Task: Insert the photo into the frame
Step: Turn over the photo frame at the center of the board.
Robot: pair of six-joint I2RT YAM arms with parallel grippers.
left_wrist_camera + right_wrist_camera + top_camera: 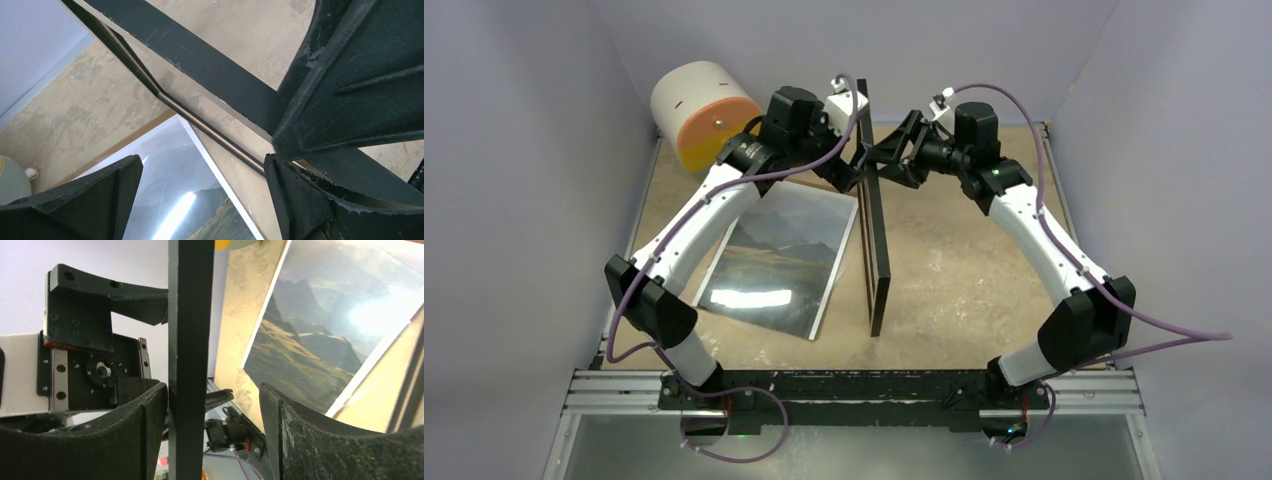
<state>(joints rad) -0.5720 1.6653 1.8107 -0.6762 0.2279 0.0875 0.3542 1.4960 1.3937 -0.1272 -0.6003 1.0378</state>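
The frame (876, 260) stands on its long edge in the middle of the table, running from near to far. The photo (779, 255), a dark glossy landscape, lies face up on the table left of it. My left gripper (852, 170) is open at the frame's far end on its left side; in the left wrist view (202, 200) its right finger (295, 200) is against the frame (210, 65), with the photo (165, 190) below. My right gripper (212, 430) is open and straddles the frame's edge (190, 315); the left finger (110, 440) touches it. The photo (310, 355) shows beyond.
A cream and orange cylinder (699, 110) lies at the back left corner. A brown panel edge (125, 145) shows under the photo's far side. Walls close in on the table at left, right and back. The arms' mounting rail (854, 390) runs along the near edge.
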